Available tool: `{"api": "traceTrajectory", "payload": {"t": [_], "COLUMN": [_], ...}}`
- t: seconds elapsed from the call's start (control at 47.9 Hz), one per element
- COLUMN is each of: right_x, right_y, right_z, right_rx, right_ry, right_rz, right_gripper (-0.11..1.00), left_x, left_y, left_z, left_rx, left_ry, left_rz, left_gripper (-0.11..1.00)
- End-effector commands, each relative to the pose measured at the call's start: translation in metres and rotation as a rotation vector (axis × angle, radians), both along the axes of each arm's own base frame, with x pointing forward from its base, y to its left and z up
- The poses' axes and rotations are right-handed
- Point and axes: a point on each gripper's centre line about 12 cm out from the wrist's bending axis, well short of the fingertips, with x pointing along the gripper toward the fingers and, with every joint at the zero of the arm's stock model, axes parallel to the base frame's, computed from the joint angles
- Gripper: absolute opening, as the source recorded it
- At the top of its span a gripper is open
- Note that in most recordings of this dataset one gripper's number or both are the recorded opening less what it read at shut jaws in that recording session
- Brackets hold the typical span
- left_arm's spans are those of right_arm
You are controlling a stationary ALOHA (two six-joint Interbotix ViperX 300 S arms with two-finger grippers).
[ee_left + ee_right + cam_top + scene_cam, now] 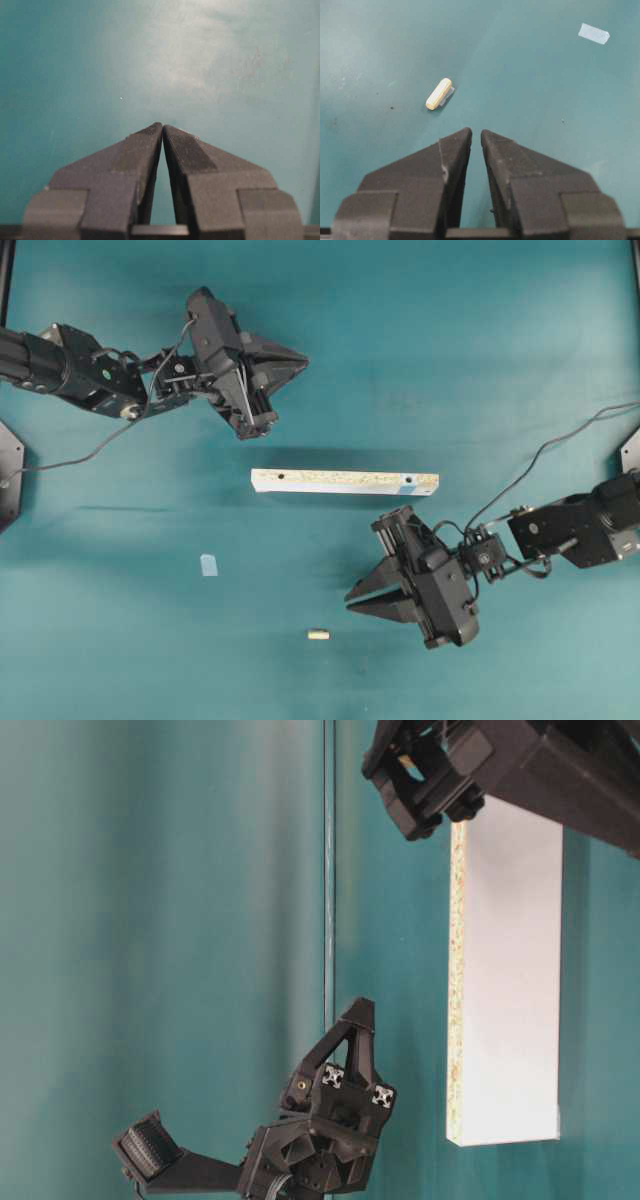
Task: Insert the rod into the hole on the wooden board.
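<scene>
The wooden board point(345, 481) stands on its long edge in the middle of the table, long side left to right. The hole point(409, 480) with the light-blue patch is near its right end; a plain dark hole point(281, 476) is near its left end. The rod point(318, 634) lies on the table in front of the board, also in the right wrist view point(439, 93), ahead and left of the fingertips. My right gripper point(350, 602) point(476, 131) is empty, its jaws nearly together with a thin gap. My left gripper point(303, 362) point(162, 125) is shut and empty behind the board.
A small pale-blue tape square point(208, 564) lies on the teal table left of the rod, also in the right wrist view point(594, 33). In the table-level view the board point(505, 970) shows as a pale slab with a speckled edge.
</scene>
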Motion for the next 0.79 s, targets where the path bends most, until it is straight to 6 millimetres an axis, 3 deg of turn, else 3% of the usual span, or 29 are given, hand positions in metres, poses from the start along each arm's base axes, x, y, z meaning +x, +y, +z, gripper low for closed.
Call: {"api": "traceTrajectory", "payload": {"t": [0.0, 0.042, 0.104, 0.188, 0.396, 0.626, 0.689, 0.772], "right_x": [0.005, 0.007, 0.009, 0.013, 0.012, 0.003, 0.001, 0.000], "right_y": [0.004, 0.004, 0.004, 0.005, 0.002, -0.003, -0.004, -0.005], "right_z": [0.016, 0.018, 0.021, 0.031, 0.054, 0.068, 0.070, 0.072], "right_rx": [0.025, 0.024, 0.016, 0.001, -0.054, -0.087, -0.092, -0.098], "right_ry": [-0.044, -0.037, -0.014, 0.014, 0.103, 0.172, 0.183, 0.199], "right_rz": [0.003, 0.001, -0.005, -0.009, -0.019, -0.033, -0.035, -0.039], "right_gripper": [0.24, 0.22, 0.09, 0.00, 0.00, 0.00, 0.00, 0.00], "left_x": [0.009, 0.010, 0.011, 0.010, 0.007, 0.001, 0.001, 0.001], "left_y": [-0.002, -0.002, -0.002, -0.002, -0.005, -0.015, -0.021, -0.029], "left_z": [0.017, 0.018, 0.020, 0.027, 0.055, 0.071, 0.075, 0.081], "left_rx": [0.032, 0.034, 0.039, 0.055, 0.063, 0.042, 0.040, 0.035], "left_ry": [-0.029, -0.019, -0.002, 0.010, 0.011, 0.066, 0.073, 0.080], "left_rz": [-0.042, -0.044, -0.049, -0.058, -0.070, -0.099, -0.113, -0.135], "left_gripper": [0.24, 0.22, 0.10, 0.09, 0.09, 0.09, 0.14, 0.33]}}
